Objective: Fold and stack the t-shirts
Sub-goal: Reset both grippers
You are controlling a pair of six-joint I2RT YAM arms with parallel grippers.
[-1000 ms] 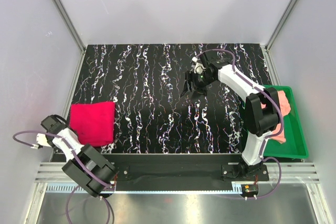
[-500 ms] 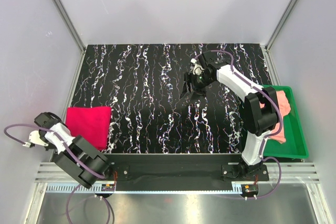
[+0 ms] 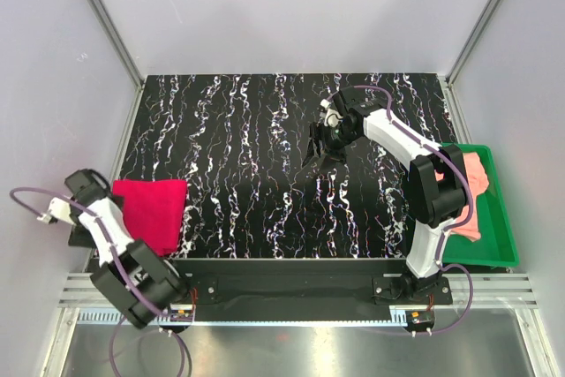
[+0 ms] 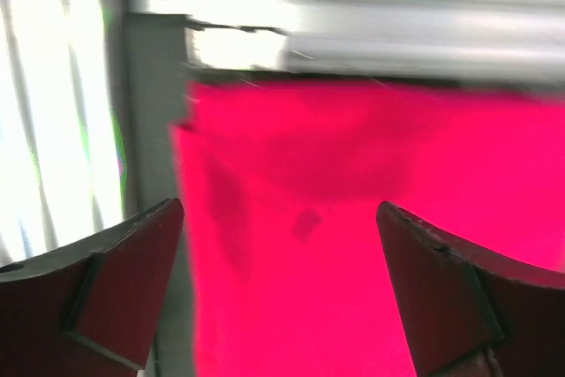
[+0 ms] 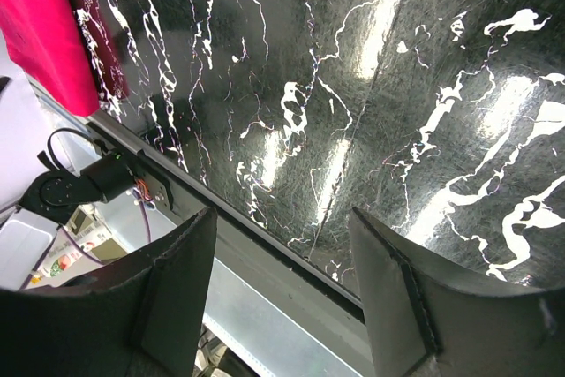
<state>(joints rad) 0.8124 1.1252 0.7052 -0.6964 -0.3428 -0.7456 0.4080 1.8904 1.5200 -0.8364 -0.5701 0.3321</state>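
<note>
The crimson-red t-shirt (image 3: 150, 212) lies folded into a rectangle at the table's front left corner. My left gripper (image 3: 95, 190) hovers at its left edge. In the left wrist view its jaws (image 4: 278, 209) stand wide open, with the red cloth (image 4: 353, 218) beneath them and nothing gripped. The pale salmon-pink t-shirt (image 3: 478, 174) lies crumpled in the green tray (image 3: 503, 222), partly hidden by the right arm. My right gripper (image 3: 320, 149) hangs open over the middle of the table. Between its fingers (image 5: 282, 214) only the marbled surface shows, and the red t-shirt (image 5: 40, 24) is far off.
The black marbled table top (image 3: 265, 174) is bounded by a metal rail (image 3: 291, 284) at the front and grey walls on both sides. The green tray sits on the table's front right corner. A loose cable (image 3: 31, 200) loops beside the left arm.
My left gripper has gone from shut to open, letting go of the red t-shirt, which first slid a little left and toward the front. The right arm has barely moved.
</note>
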